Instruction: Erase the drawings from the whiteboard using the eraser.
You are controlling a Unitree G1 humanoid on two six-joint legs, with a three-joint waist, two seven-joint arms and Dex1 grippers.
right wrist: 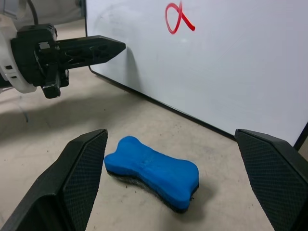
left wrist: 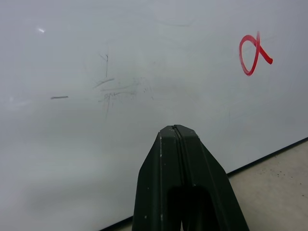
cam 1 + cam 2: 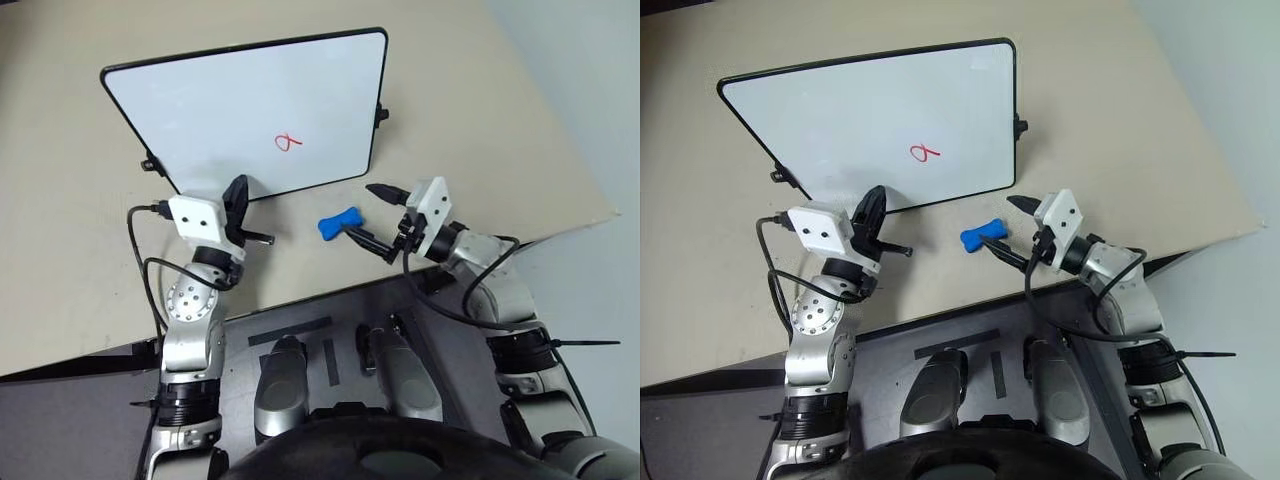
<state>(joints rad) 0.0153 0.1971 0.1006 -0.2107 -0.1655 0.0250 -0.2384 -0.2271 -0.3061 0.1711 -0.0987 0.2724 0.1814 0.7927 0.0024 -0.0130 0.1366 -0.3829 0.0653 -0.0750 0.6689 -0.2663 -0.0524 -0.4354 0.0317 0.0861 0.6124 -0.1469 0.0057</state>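
Right now the eraser (image 1: 152, 172), a blue bone-shaped piece, lies flat on the counter (image 3: 60, 250) just off the near edge of the whiteboard (image 3: 200, 110), touching neither the board nor either arm. Its long axis runs roughly along that near edge, so its narrow waist faces the right gripper (image 1: 173, 192). Seen from the right wrist, the eraser sits between that gripper's two fingers (image 1: 77, 173), which are spread wide, though not fully, and hold nothing; it lies just ahead of the fingertips, not yet inside the span. My reading is that a short forward reach would bring the waist between the pads, with the fingers closing across the short axis.

The left gripper (image 3: 238, 203) is farther from the eraser, at the whiteboard's near edge toward the board's left corner, its fingers pressed together and empty. The right arm is clearly the nearer one.

Beyond the eraser, the drawings (image 3: 288, 141), one small red loop, sit untouched on the whiteboard's near right part.
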